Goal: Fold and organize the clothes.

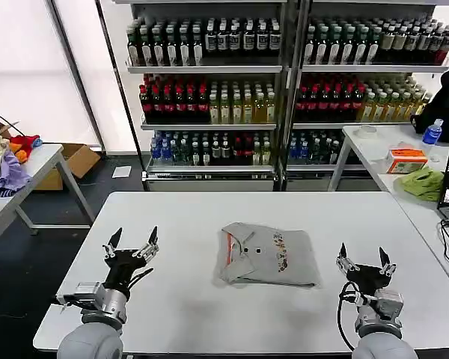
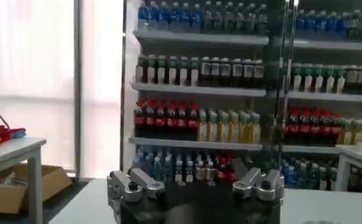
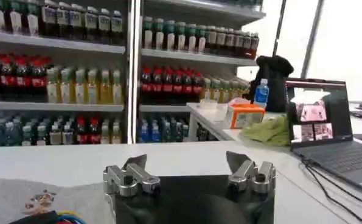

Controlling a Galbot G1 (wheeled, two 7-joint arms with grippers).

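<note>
A light grey T-shirt (image 1: 269, 256) lies folded into a soft, roughly square bundle near the middle of the white table (image 1: 187, 217), a little right of centre in the head view. Its cotton surface shows gentle creases, a collar edge with a thin red line on its left side, and a small orange-red and brown print on the chest. One lower corner is tucked under, leaving a slanted edge.

The left gripper (image 1: 132, 244) hangs over the lower left of the table, well apart from the shirt, its dark pointed fingers spread wide with nothing between them. The right gripper (image 1: 364, 259) sits at the lower right, just beside the shirt's right edge but not touching, its fingers likewise parted and empty.

In the right wrist view the shirt's printed patch (image 3: 41, 201) shows on the flat tabletop. Behind stand metal shelves (image 1: 209, 69) packed with rows of glossy bottles.
</note>
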